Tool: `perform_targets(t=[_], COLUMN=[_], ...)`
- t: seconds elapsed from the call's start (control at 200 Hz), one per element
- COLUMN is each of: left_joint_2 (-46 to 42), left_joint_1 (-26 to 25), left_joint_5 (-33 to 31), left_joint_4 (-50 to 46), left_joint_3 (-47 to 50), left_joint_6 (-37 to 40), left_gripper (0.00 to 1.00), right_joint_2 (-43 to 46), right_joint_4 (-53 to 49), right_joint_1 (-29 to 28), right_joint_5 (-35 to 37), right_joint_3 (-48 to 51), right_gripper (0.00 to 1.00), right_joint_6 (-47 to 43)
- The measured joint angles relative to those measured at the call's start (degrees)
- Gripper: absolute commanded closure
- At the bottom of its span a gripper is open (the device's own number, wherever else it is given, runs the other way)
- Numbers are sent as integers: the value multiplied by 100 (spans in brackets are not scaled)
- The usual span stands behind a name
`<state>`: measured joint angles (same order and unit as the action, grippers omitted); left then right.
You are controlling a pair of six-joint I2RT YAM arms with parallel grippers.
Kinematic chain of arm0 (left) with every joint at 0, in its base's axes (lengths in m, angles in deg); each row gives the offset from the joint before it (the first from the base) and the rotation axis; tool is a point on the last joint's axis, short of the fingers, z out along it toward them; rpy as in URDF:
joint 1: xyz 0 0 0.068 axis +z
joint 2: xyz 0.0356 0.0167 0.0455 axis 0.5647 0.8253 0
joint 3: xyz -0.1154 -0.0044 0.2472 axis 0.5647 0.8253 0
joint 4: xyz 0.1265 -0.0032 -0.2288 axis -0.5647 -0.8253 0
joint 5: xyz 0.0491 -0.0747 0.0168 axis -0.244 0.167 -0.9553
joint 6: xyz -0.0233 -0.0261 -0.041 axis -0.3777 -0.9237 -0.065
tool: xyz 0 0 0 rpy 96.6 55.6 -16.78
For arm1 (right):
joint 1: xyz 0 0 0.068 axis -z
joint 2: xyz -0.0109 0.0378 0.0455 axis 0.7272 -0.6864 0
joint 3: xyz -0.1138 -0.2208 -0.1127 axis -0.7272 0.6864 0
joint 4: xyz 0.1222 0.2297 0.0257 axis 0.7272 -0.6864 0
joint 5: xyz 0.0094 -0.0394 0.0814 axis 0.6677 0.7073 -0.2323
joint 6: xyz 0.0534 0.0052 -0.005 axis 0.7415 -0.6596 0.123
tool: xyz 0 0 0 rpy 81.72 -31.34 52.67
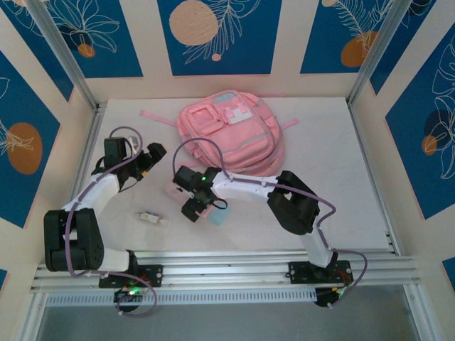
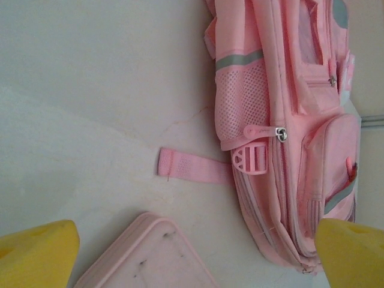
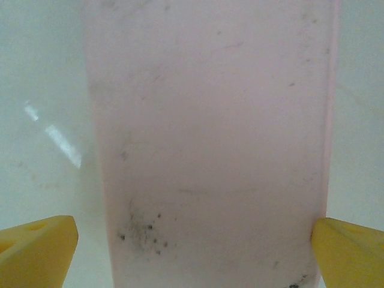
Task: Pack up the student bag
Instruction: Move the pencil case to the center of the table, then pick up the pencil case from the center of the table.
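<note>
The student bag [image 1: 231,135] is a large pink backpack lying flat at the back middle of the table, front pockets up. In the left wrist view the bag [image 2: 288,120] lies along the right side, one loose strap [image 2: 192,167] stretched out on the table. My left gripper [image 1: 151,155] hovers left of the bag, open and empty [image 2: 195,258]. My right gripper [image 1: 190,206] is open just above a flat pink pencil case [image 3: 210,138]. The case lies between its yellow fingertips [image 3: 36,249], with the right fingertip at the case's right edge.
A corner of the pencil case [image 2: 150,255] also shows below the left gripper. A small pale blue block [image 1: 217,217] lies beside the right gripper. A small beige object [image 1: 149,217] lies toward the front left. Patterned walls and metal posts enclose the white table [image 1: 334,177].
</note>
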<state>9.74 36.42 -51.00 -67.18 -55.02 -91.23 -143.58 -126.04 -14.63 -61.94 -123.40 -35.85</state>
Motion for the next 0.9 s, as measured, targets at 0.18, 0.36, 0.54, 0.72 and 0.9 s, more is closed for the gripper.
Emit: perform_targets(t=[0.18,0.36,0.54,0.72,0.9], left_joint_2=[0,0,9,22,72], left_joint_1=[-122,-122,-133,-151,-164], left_joint_5=[-24,-66,-83,-85,-83], left_joint_4=[0,-2,-2,20,44], left_joint_3=[186,321,374,409,466], left_joint_6=[-2,-4,-39,-44,-44], left_gripper=[0,0,0,0,0], right_joint_2=[37,-52,-361,-568,-734], right_joint_4=[-291,-389,-389,-389,-363], right_joint_1=[17,116,249,291,181], right_joint_5=[-114,-133,-133,-321,-428], right_joint_3=[-131,-459,-516,-553,-623], right_gripper=[1,1,1,1,0], right_joint_6=[17,-33,-105,-179,-205])
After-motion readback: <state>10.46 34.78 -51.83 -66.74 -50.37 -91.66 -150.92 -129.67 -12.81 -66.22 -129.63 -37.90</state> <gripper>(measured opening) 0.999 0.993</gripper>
